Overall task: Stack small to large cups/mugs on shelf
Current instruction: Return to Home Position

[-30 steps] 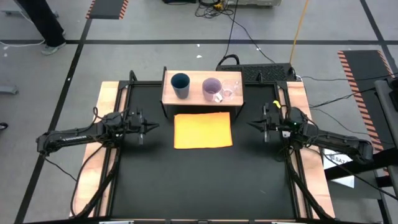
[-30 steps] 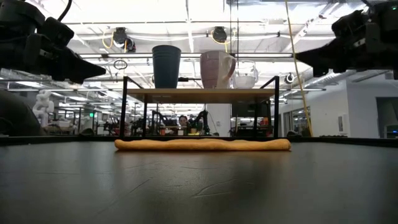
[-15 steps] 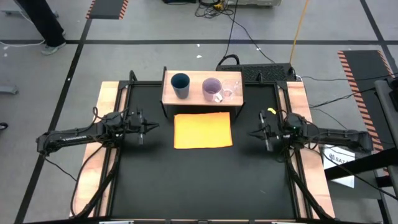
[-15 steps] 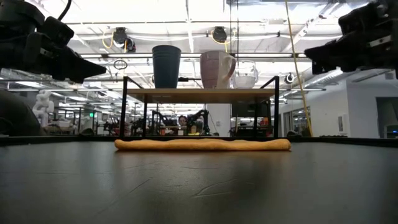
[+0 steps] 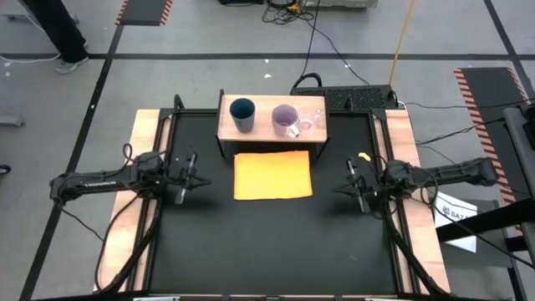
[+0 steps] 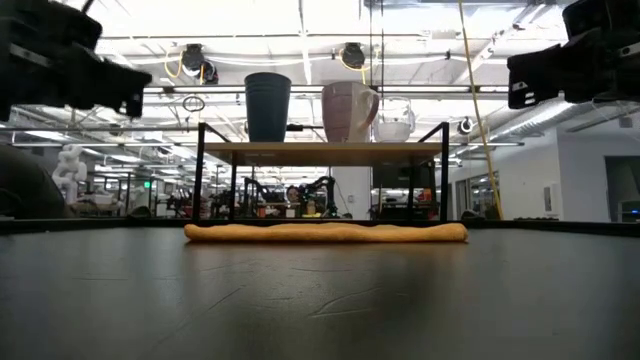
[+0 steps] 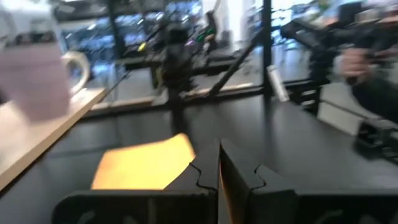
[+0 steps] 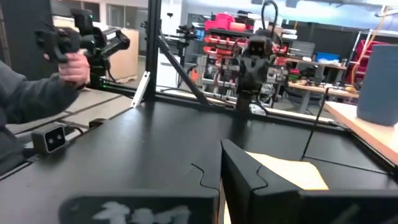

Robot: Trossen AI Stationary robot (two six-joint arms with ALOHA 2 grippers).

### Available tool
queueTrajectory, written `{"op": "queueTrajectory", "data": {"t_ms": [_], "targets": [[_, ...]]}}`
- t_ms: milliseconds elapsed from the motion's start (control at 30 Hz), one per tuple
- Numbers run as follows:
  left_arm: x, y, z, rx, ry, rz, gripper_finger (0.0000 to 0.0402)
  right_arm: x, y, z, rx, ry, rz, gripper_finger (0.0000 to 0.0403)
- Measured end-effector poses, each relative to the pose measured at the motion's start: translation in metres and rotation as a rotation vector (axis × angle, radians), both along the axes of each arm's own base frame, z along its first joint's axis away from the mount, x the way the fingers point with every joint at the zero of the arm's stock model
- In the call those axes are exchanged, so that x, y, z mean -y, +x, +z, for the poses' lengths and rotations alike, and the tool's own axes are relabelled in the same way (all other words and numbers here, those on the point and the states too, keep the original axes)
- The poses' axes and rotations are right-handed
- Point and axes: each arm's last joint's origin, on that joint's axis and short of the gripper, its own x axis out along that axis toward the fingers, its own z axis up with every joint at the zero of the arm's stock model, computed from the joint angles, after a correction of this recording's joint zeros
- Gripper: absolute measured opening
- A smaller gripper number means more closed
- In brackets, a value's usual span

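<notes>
The dark blue tumbler point(image 5: 242, 114), the lilac mug point(image 5: 285, 119) and the clear cup point(image 5: 310, 120) stand upright side by side, on their bases, on the wooden shelf point(image 5: 272, 134) at the table's far middle. They also show in the low view: tumbler point(image 6: 267, 105), mug point(image 6: 347, 110), clear cup point(image 6: 394, 126). My left gripper point(image 5: 185, 181) hovers shut and empty left of the orange sheet point(image 5: 272, 174). My right gripper point(image 5: 356, 187) hovers shut and empty right of the sheet. Both are raised above the table.
The flat orange sheet lies on the black table just in front of the shelf. Wooden borders point(image 5: 146, 142) run along both table sides. A person's hand point(image 8: 74, 62) holding a device shows beyond the table in the right wrist view.
My right gripper has drawn back toward the table's near edge and a little toward its right edge, staying shut. My left gripper has shifted slightly toward the near-left and turned a little. The cups and the sheet have not moved.
</notes>
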Motion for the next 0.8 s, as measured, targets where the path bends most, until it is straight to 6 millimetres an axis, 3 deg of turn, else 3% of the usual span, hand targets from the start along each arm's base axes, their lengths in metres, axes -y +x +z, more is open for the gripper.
{"op": "queueTrajectory", "data": {"t_ms": [167,400,800], "targets": [[0.009,0.000,0.006,0.062,0.025,-0.077,0.0017,-0.011,0.001,0.002,0.021,0.002,0.025,0.0000],[0.015,0.001,0.002,0.022,0.014,-0.004,0.0017,-0.024,0.000,-0.001,0.010,-0.047,0.032,0.0000],[0.018,0.001,-0.002,-0.010,0.076,0.014,0.0017,-0.030,0.000,-0.005,-0.030,-0.084,0.060,0.0000]]}}
